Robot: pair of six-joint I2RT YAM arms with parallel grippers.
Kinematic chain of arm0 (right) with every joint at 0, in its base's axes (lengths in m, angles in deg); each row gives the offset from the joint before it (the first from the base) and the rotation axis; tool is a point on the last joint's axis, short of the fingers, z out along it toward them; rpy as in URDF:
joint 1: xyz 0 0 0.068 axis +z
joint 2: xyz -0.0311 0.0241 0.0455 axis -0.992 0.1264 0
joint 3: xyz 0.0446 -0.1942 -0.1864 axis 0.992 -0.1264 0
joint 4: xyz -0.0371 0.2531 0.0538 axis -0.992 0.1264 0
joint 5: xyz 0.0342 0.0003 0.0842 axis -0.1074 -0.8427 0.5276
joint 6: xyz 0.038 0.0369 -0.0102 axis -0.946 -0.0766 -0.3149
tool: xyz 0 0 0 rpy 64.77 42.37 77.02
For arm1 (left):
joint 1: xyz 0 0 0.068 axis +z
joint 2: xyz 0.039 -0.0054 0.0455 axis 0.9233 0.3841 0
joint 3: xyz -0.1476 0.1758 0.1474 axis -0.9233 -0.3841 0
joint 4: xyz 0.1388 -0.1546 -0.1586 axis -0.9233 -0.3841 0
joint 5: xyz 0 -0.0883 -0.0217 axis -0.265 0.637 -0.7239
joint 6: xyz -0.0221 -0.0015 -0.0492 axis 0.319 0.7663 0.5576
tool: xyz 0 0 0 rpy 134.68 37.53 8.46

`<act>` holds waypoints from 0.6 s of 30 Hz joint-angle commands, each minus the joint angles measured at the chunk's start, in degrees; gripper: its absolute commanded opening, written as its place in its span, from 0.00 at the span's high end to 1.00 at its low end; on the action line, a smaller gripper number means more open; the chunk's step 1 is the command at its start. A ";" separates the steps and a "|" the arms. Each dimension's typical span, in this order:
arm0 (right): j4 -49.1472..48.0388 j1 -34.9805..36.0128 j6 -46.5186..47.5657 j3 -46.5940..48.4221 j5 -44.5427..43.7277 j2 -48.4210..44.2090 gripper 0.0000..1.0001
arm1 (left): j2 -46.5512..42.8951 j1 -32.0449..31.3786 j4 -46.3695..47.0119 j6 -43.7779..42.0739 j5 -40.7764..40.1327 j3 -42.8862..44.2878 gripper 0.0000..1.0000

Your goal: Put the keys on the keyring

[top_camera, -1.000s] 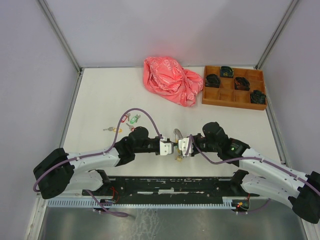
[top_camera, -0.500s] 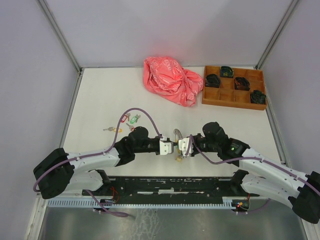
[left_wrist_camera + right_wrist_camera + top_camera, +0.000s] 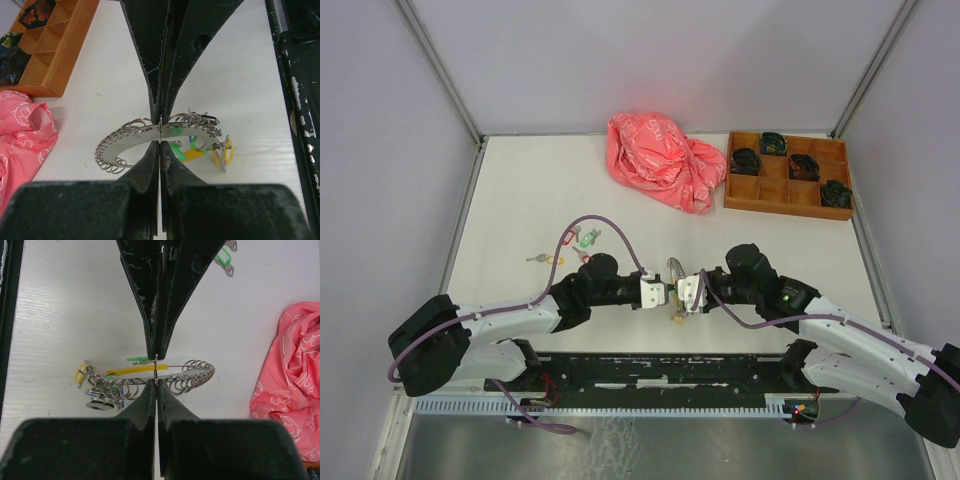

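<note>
The keyring (image 3: 674,268), a silvery arc lined with small wire loops, hangs just above the table between both arms. My left gripper (image 3: 663,292) is shut on its flat band (image 3: 135,140), and my right gripper (image 3: 682,293) is shut on it from the other side (image 3: 200,374). Keys with yellow (image 3: 227,151) and green (image 3: 176,145) tags hang bunched at one end of the ring (image 3: 95,385). Loose keys lie on the table to the left: a green-tagged one (image 3: 587,238), two red-tagged ones (image 3: 567,238) and a yellow-tagged one (image 3: 555,261).
A crumpled pink bag (image 3: 665,160) lies at the back centre. A wooden compartment tray (image 3: 785,207) with small black bundles stands at the back right. The black base rail (image 3: 660,372) runs along the near edge, close below the grippers.
</note>
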 commanded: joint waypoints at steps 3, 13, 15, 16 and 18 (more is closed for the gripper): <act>-3.85 -0.02 -0.68 0.72 1.85 -1.19 0.99 | -0.04 -0.50 3.63 1.93 0.07 0.92 0.97; -4.13 -0.02 -1.04 0.44 0.07 -1.36 0.99 | -0.37 -0.47 4.38 2.32 1.27 0.51 0.97; -4.23 -0.02 -1.03 0.50 0.21 -1.31 0.99 | -0.36 -0.46 4.64 2.57 1.51 0.41 0.97; -4.27 -0.02 -1.03 0.50 0.30 -1.26 0.99 | -0.41 -0.49 4.73 2.60 1.64 0.46 0.97; -4.33 -0.02 -1.09 0.60 0.52 -1.32 0.99 | -0.41 -0.48 4.89 2.70 1.78 0.45 0.97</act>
